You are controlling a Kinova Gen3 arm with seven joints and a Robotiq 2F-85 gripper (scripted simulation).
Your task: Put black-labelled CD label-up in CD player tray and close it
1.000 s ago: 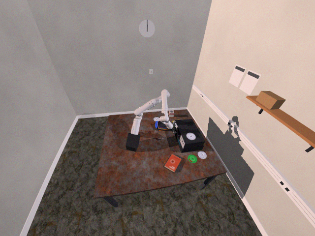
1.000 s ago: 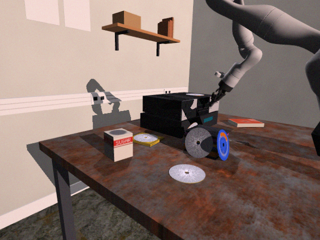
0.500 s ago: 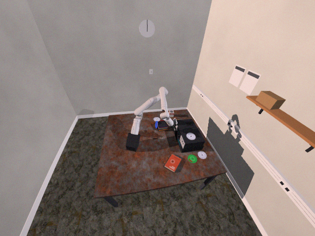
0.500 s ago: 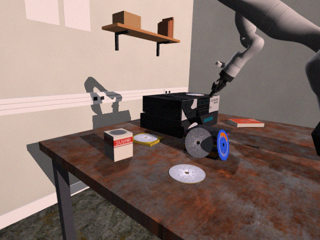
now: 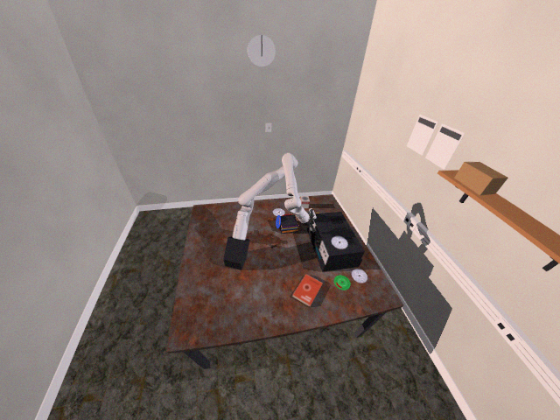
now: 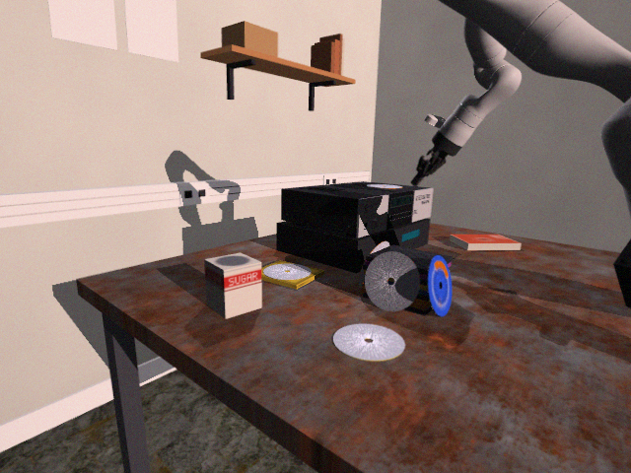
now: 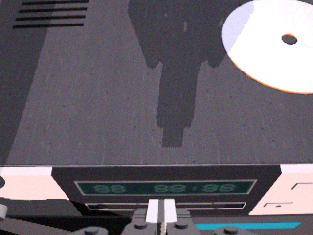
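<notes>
Black-labelled CD: its whereabouts could not be told. Left to right in the exterior view stood one sugar box [image 5: 304, 201] [image 6: 243, 294], two stacked black units [image 5: 343, 260] [image 6: 319, 216] [image 7: 98, 108] bearing one disc [image 5: 337, 242] [image 6: 385, 186] [image 7: 264, 59], one flat silver disc [image 5: 278, 212] [image 6: 356, 341], two upright discs [image 6: 380, 269], the gripper [image 5: 311, 231] [image 6: 414, 181] [image 7: 161, 216], fully closed and empty near the units' front, and one red book [image 5: 307, 290] [image 6: 484, 239].

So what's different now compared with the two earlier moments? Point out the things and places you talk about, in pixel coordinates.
The gripper [image 5: 311, 229] [image 6: 415, 181] [image 7: 161, 216] has risen along the front of the stacked black units [image 5: 343, 260] [image 6: 320, 208] [image 7: 98, 98]; it is shut on nothing, with no visible grasp or release. The units and red book [image 5: 307, 296] [image 6: 484, 239] stayed put.
</notes>
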